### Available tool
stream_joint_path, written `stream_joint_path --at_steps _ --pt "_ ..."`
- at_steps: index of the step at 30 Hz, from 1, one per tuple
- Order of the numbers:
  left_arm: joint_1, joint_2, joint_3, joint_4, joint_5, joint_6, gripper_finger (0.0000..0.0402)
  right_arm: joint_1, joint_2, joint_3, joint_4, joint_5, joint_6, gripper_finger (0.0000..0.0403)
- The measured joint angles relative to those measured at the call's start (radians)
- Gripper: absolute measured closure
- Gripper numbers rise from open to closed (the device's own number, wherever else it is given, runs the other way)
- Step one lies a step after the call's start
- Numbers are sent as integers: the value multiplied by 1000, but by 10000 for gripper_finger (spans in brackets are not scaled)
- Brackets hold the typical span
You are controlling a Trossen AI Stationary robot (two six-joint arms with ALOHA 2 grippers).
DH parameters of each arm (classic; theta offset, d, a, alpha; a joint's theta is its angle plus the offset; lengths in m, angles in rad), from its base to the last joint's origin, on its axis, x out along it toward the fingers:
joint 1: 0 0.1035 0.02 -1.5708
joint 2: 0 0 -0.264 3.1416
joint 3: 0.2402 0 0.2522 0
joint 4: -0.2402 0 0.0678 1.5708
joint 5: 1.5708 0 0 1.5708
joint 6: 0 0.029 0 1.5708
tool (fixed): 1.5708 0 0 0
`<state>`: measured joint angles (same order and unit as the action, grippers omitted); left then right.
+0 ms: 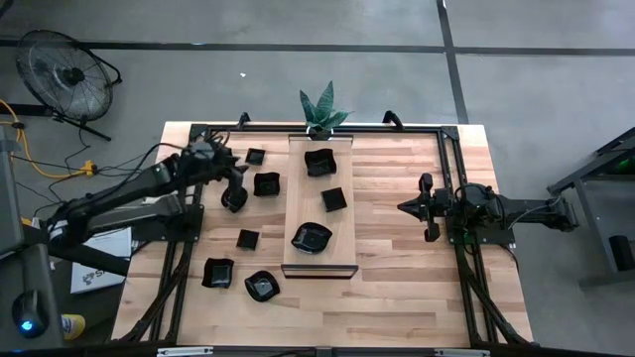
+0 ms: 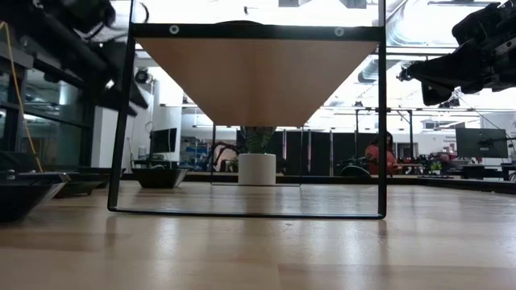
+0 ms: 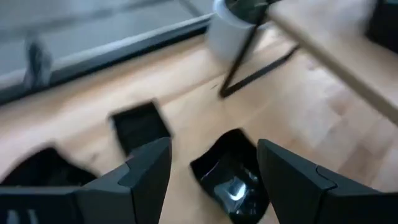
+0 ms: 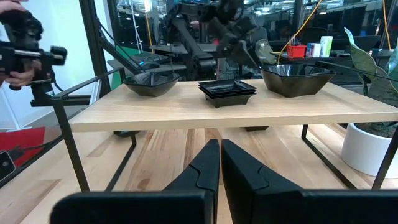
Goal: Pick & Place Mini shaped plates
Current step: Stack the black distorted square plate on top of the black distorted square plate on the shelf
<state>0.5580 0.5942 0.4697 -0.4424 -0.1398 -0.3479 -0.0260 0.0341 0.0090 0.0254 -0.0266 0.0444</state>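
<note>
The mini shaped plates are small glossy black dishes. Three sit on the raised wooden board (image 1: 319, 223): one at the far end (image 1: 319, 161), one in the middle (image 1: 333, 199), one at the near end (image 1: 312, 238). Several more lie on the table to the board's left, among them a wavy one (image 1: 266, 183) and a square one (image 1: 255, 156). My left gripper (image 1: 236, 186) hovers open over these. In its wrist view (image 3: 214, 152) a wavy dish (image 3: 233, 180) lies on the table beyond the gap between the fingers, untouched. My right gripper (image 1: 422, 208) waits shut at the right, pointing at the board (image 4: 219, 163).
The board stands on thin black legs (image 2: 125, 129) above the table. A white planter (image 1: 319, 129) sits at the far edge behind it. More dishes lie toward the near left (image 1: 217, 273) (image 1: 262, 286). A person's hand (image 4: 22, 43) shows beyond the table.
</note>
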Motion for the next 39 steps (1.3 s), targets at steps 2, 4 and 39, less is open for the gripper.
stream_joint_path --at_steps 2,4,39 --pt "54 28 0 -19 24 -58 168 0 0 0 0 0 0 391" --pt "101 58 0 -39 36 -102 168 0 0 0 0 0 0 391" --pt "319 798 409 -474 23 -181 168 0 0 0 0 0 0 391"
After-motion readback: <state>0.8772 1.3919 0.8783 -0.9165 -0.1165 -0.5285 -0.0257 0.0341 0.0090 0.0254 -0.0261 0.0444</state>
